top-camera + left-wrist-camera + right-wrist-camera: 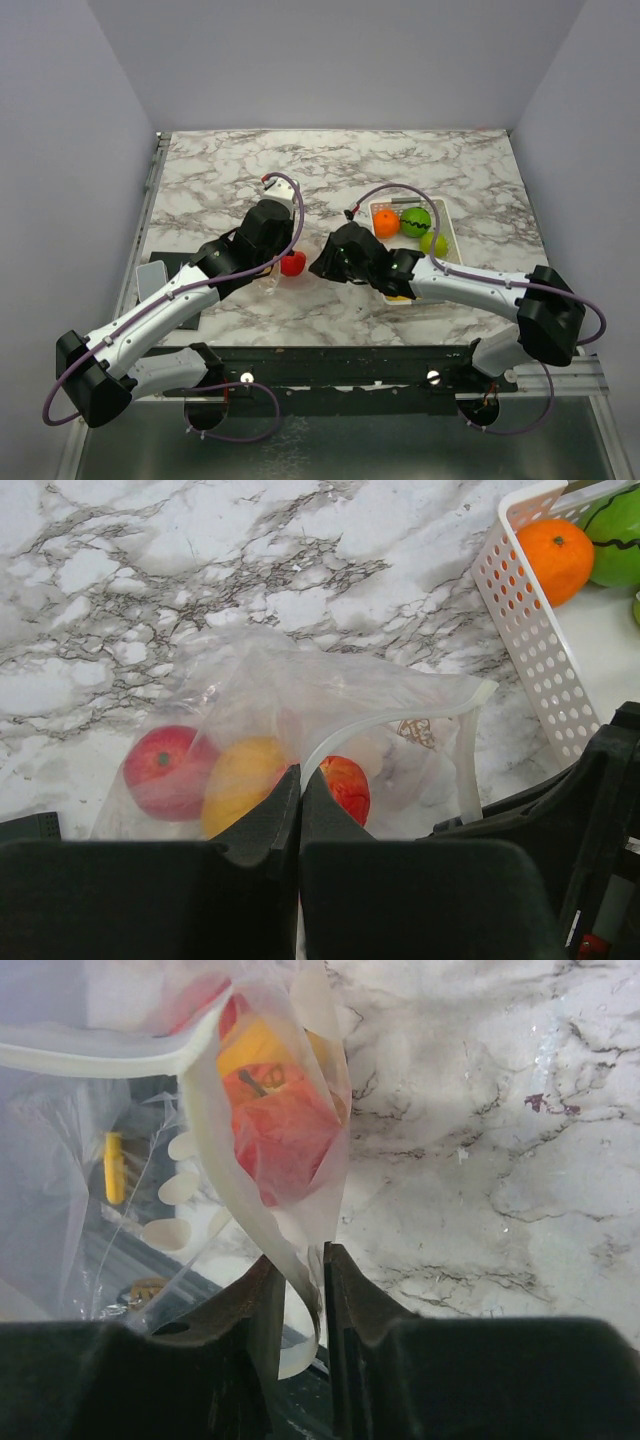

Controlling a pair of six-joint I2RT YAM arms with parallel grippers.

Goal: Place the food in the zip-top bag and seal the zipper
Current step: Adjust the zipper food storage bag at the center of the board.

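Observation:
The zip-top bag [300, 685] lies on the marble between my grippers, its mouth held apart. Inside it are a red apple [160, 770], a yellow fruit [240, 780] and a red-orange fruit [347, 785]. My left gripper [299, 778] is shut on the zipper [400, 725] strip at the mouth edge. My right gripper [298, 1258] pinches the zipper [110, 1060] strip at the other side, with the red fruit [280, 1130] just beyond its fingertips. In the top view the left gripper [277, 262] and right gripper [322, 262] flank a red fruit [292, 264].
A white perforated tray [446, 225] at the right holds an orange [386, 223], a dark-striped green ball [416, 221] and a yellow-green fruit [434, 243]. The tray [530, 640] stands close to the bag. A black mat [170, 262] with a grey object [150, 278] lies at the left.

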